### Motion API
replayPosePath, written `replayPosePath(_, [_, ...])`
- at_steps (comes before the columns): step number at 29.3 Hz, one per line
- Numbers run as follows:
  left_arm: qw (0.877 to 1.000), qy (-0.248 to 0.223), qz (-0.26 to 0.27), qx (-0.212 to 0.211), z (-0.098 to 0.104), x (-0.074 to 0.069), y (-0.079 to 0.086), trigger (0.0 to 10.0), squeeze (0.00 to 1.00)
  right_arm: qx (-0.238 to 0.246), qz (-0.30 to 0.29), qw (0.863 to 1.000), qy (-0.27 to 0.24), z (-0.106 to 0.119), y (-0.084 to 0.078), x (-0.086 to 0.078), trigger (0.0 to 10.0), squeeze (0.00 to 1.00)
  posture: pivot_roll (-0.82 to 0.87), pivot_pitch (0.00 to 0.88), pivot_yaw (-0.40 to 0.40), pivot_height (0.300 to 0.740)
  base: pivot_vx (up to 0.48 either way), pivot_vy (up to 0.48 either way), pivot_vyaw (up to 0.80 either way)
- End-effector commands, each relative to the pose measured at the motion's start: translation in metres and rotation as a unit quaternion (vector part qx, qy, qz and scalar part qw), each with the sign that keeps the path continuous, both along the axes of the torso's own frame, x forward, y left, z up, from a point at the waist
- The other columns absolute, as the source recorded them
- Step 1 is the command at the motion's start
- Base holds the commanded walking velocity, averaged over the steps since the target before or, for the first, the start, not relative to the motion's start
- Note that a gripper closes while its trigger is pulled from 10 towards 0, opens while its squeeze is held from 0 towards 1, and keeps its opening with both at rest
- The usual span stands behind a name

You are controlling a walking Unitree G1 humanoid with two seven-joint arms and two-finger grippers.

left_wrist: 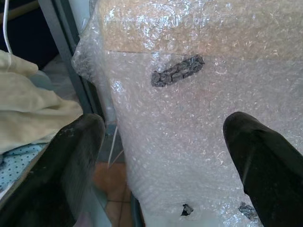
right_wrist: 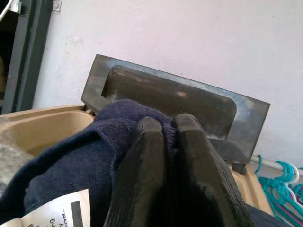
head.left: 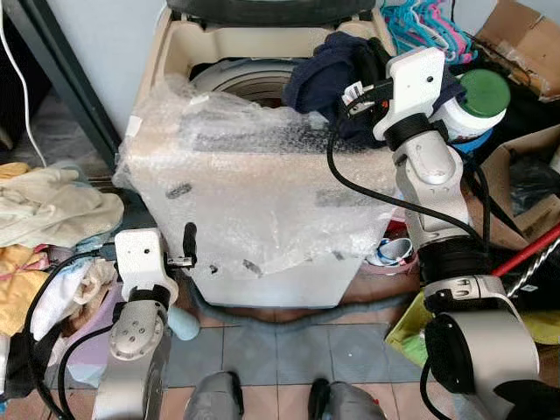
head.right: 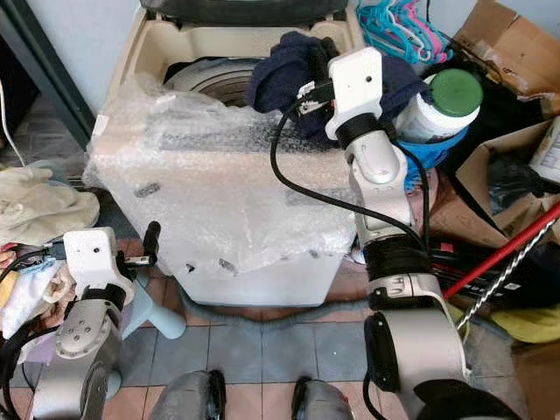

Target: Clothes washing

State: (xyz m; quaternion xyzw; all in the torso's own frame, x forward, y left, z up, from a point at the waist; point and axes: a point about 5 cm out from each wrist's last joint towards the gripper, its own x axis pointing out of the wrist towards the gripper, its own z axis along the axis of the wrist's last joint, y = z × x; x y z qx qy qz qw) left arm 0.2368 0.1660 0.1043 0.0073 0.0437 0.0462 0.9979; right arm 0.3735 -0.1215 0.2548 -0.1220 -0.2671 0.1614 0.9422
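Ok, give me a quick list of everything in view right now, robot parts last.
washing machine: one, beige, bubble-wrapped, lid open, straight ahead
garment: one, navy, over the tub's right rim
hangers: bunch, turquoise and pink, behind machine on the right
jar: one, white with green lid, right of machine
cardboard boxes: brown, far right
clothes pile: cream and yellow, floor left
right claw: shut on garment
left claw: open, facing machine front

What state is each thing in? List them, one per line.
Washing machine: lid up, drum open, body bubble-wrapped.
Navy garment: bunched at the drum's rim, pinched.
Right gripper: shut on the navy garment.
Left gripper: open, low beside the machine's front.
Green-capped bottle: capped.
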Motion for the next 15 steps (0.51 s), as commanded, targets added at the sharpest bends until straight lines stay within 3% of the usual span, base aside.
replayPosePath(1, [1.000,0.003,-0.001,0.002,0.001,-0.002,0.001,10.0,0.00,-0.003,0.017,0.999,-0.029,0.017,0.013,-0.003,10.0,0.00,0.06,0.148,0.021,0.740,0.296,0.000,0.63])
replayPosePath(14, [1.000,0.009,-0.014,0.000,0.000,-0.001,-0.003,10.0,0.00,0.020,0.034,0.999,-0.022,0.032,0.023,0.006,10.0,0.00,0.06,0.136,0.024,0.740,0.402,0.000,0.05])
replayPosePath(15, [1.000,0.011,-0.014,0.000,-0.001,-0.001,-0.003,10.0,0.00,0.032,0.074,0.997,-0.012,0.041,0.028,0.008,10.0,0.00,0.06,0.136,0.025,0.740,0.345,0.000,0.00])
